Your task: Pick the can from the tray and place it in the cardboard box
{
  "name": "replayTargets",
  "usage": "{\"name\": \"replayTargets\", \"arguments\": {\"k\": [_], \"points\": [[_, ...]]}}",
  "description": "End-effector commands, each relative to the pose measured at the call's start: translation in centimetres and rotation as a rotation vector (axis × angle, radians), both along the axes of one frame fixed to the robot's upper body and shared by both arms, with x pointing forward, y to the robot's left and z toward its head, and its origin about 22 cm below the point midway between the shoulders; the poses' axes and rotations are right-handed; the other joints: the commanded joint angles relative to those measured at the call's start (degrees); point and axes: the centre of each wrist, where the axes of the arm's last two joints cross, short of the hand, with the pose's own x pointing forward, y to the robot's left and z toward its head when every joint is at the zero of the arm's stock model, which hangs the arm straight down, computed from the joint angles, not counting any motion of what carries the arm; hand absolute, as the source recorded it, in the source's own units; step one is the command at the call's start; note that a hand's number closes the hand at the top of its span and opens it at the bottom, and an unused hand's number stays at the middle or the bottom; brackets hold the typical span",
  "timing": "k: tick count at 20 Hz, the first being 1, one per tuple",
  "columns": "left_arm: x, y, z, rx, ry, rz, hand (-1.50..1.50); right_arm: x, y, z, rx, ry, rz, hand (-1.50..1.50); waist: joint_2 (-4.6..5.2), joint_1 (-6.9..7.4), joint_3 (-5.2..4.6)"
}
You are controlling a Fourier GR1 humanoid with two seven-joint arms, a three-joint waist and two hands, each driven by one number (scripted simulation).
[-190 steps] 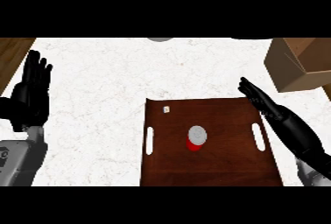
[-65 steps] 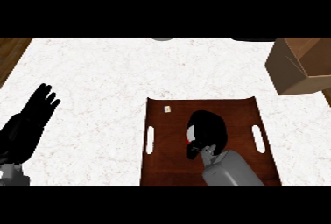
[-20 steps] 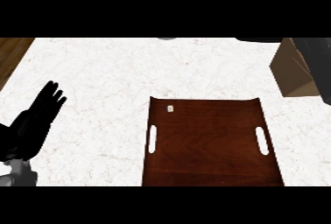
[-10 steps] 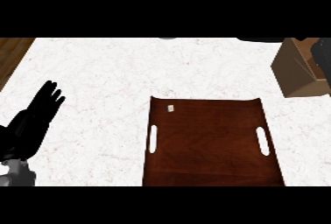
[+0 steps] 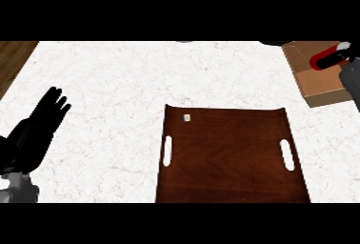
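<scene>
The red can (image 5: 325, 59) with a silver end hangs tilted over the open cardboard box (image 5: 318, 82) at the top right. My right hand (image 5: 344, 57) shows as a dark shape curled against the can at the picture's edge, with the grey forearm below it. The brown tray (image 5: 228, 157) lies in the middle of the counter and holds only a small white tag (image 5: 187, 117). My left hand (image 5: 36, 130) rests open at the left edge, fingers up, far from the tray.
The white marble counter (image 5: 112, 86) spreads around the tray. A strip of wooden floor (image 5: 13, 55) shows at the top left corner. A small grey object (image 5: 184, 42) sits at the far edge.
The red can has come into sight over the box at the top right, carried by my right hand. The tray stays empty and the left hand has not moved.
</scene>
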Motion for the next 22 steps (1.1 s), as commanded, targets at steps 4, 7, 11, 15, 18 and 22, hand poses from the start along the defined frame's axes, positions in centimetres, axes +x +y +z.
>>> {"name": "replayTargets", "arguments": {"k": [4, 7, 11, 15, 18, 22], "points": [[0.0, -1.5, 0.2, -0.016, 0.007, -0.001, 0.00, -1.9, -1.7, -4.2, 0.110, 0.018, 0.067, -1.50, 0.11, 0.03, 0.31], [-0.4, -0.8, -0.5, 0.010, 0.004, -0.014, 0.00, -2.0, -2.0, -4.2, 0.097, -0.111, 0.082, -1.50, 0.12, -0.01, 0.30], [-0.2, -0.3, -0.3, 0.002, 0.033, 0.010, 0.00, -1.2, -2.1, -0.7, 0.167, -0.448, -0.017, -1.50, -0.21, -0.68, 0.39], [0.4, -0.3, 0.3, 0.010, 0.003, 0.007, 0.00, -0.8, -0.7, -0.7, 0.238, -0.638, -0.087, -1.50, -0.21, -0.87, 0.33], [-1.3, 0.0, -1.2, 0.002, 0.009, 0.016, 0.00, -2.6, -4.5, -0.2, 0.274, -0.698, -0.065, -1.50, -0.77, -1.86, 0.24], [-0.9, 1.0, -0.2, 0.019, 0.015, 0.038, 0.00, -4.3, -6.9, 0.1, 0.316, -0.729, -0.088, -1.50, -1.06, -2.77, 0.15]]}}
